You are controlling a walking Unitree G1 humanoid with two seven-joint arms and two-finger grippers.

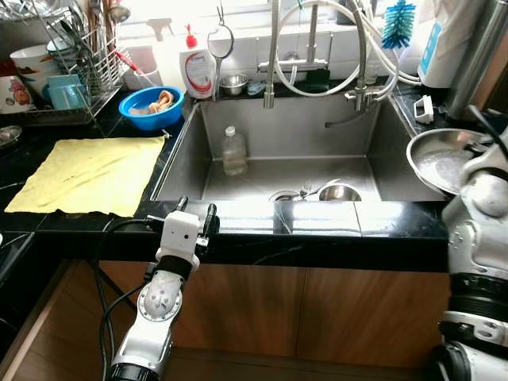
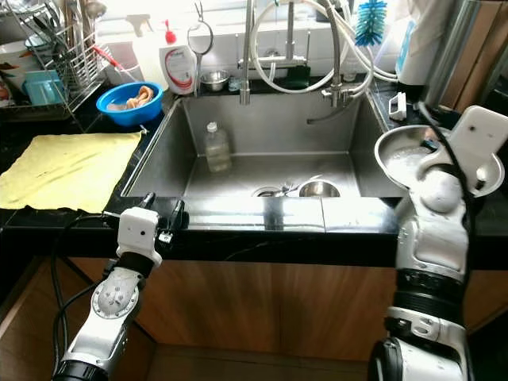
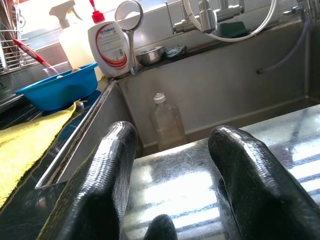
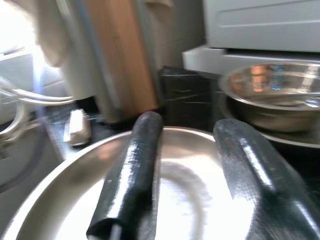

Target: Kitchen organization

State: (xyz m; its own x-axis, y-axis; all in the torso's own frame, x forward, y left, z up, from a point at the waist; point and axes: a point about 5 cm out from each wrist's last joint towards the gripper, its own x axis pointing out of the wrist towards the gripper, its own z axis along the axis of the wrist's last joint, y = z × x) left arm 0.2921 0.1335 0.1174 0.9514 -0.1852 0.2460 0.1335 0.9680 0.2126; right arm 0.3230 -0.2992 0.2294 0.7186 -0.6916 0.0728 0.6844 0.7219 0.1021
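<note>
A steel sink (image 1: 190, 151) holds a clear plastic bottle (image 1: 234, 151) standing upright at its left and a small steel bowl (image 1: 340, 192) near the drain. My left gripper (image 1: 196, 213) is open at the sink's front rim; its wrist view looks past the fingers (image 3: 107, 170) to the bottle (image 3: 167, 122). On the counter right of the sink sits a wide steel plate (image 1: 440, 161). My right gripper (image 4: 190, 125) hovers open just above that plate (image 4: 60, 200), with nothing between its fingers.
A yellow cloth (image 1: 91, 173) lies on the black counter left of the sink, with a blue bowl (image 1: 151, 107), dish rack (image 1: 71, 71) and soap bottle (image 1: 196, 67) behind it. Faucet hoses (image 1: 333, 48) hang over the sink. Another steel bowl (image 4: 280, 95) sits beyond the plate.
</note>
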